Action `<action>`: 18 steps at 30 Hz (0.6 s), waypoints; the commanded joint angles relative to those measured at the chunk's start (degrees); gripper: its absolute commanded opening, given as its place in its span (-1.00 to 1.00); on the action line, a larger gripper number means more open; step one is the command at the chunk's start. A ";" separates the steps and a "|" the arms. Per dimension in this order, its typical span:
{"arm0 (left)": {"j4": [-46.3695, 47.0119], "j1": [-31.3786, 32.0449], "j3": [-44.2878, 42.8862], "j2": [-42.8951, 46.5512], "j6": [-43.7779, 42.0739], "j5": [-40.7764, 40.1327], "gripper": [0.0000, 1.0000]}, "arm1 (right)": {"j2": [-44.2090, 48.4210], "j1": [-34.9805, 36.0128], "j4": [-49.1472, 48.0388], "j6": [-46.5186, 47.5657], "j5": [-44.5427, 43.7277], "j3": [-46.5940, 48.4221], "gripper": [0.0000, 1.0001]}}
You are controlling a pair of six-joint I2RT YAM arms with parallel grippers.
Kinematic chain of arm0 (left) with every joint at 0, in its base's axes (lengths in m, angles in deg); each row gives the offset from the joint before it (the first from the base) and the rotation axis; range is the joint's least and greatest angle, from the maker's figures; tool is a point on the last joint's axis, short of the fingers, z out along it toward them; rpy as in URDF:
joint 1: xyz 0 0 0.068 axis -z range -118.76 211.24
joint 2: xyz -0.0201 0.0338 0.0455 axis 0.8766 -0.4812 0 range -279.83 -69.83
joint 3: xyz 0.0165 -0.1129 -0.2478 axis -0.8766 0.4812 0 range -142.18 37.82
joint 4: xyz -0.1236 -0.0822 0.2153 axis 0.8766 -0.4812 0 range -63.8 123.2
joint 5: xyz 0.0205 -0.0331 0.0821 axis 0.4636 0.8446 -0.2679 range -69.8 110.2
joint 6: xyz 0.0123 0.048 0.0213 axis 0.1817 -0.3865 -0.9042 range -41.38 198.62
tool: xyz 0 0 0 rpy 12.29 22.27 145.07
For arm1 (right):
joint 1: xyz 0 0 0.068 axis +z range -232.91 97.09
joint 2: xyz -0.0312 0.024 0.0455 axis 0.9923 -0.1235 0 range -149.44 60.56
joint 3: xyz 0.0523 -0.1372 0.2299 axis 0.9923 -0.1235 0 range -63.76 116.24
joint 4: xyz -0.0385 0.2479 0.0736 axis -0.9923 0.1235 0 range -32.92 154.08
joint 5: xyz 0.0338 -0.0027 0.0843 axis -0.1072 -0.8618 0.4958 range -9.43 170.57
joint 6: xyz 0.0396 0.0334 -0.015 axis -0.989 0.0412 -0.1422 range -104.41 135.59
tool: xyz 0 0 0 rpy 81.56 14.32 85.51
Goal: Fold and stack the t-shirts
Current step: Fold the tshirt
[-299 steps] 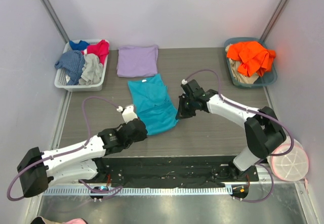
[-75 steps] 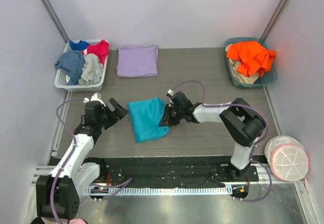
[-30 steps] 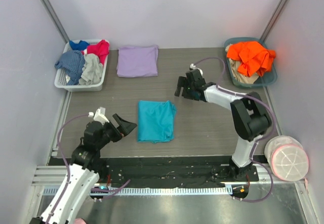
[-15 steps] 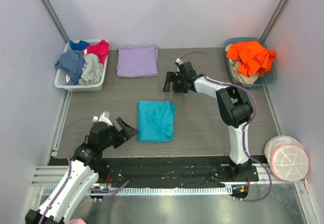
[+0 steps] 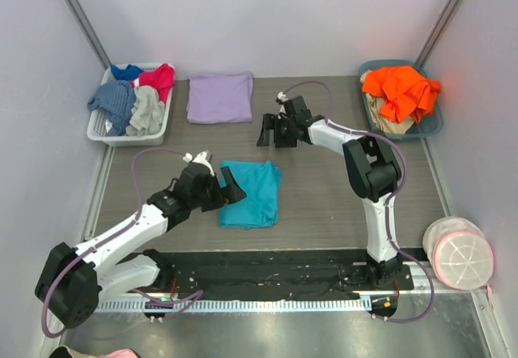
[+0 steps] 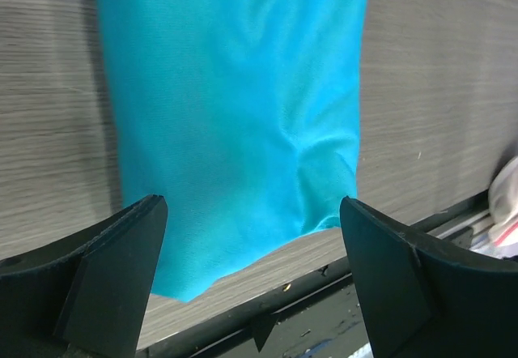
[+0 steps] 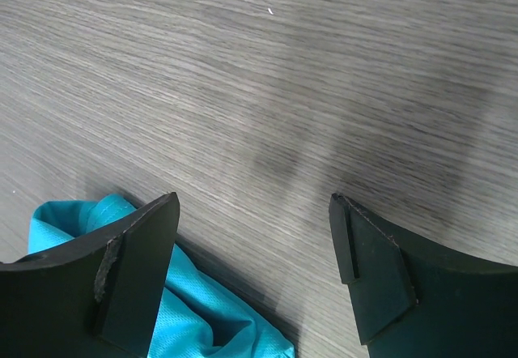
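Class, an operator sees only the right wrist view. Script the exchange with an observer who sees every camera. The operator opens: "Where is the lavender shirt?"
Observer: The lavender t-shirt lies folded at the far edge of the table, beside the white basket.
Operator: Is the teal one fully folded?
Observer: The teal t-shirt lies as a folded rectangle mid-table, apart from the lavender one.
Operator: And the other arm?
Observer: The left gripper is open at the teal shirt's left side.

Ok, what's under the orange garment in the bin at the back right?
A tan cloth shows beneath the orange garment in the teal bin. Anything deeper, and the bin's floor, is covered.
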 commanded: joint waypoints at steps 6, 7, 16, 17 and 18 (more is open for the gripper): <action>1.02 20.72 -2.07 -1.66 5.08 -15.67 0.87 | -4.33 0.35 5.01 1.31 2.47 3.28 0.67; 0.84 22.41 -1.81 -1.66 6.66 -17.85 0.87 | -4.59 0.35 5.10 1.40 2.99 3.63 0.66; -1.27 32.97 2.41 -4.21 14.93 -26.13 0.99 | -8.19 1.31 8.52 2.98 6.68 8.90 0.66; -1.45 33.84 2.85 -4.30 16.33 -27.36 0.99 | -8.46 1.93 8.79 3.16 7.56 9.26 0.67; -1.80 34.11 3.20 -4.39 16.86 -28.06 0.99 | -8.63 2.28 9.05 3.16 7.83 9.52 0.67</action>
